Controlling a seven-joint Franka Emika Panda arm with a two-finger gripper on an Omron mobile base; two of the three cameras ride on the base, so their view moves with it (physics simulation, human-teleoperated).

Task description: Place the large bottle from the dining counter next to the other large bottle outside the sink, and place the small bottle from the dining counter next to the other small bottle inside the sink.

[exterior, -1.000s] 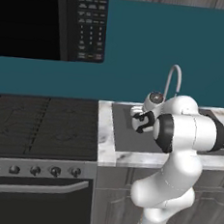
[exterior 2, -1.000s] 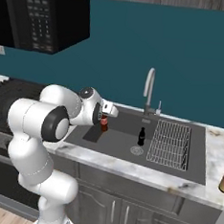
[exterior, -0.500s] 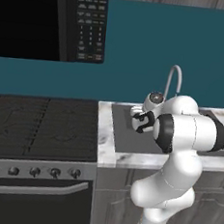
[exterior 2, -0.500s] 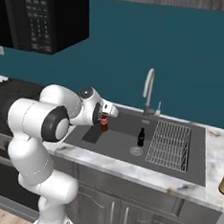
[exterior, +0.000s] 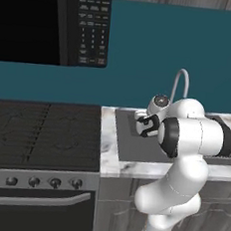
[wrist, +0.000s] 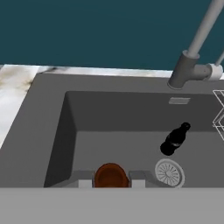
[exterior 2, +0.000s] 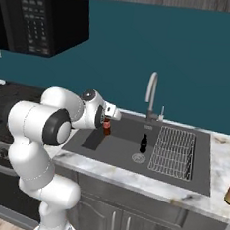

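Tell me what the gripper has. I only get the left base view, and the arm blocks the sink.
Observer: The gripper is shut on a small brown bottle. In the hand view its top shows between the fingertips.
Operator: Is the other small bottle in the sink?
Observer: Yes. A small black bottle stands upright in the basin, next to the drain.
Operator: Are the two touching?
Observer: No. In the right base view the brown one is over the left part of the basin, clearly apart from the black one.
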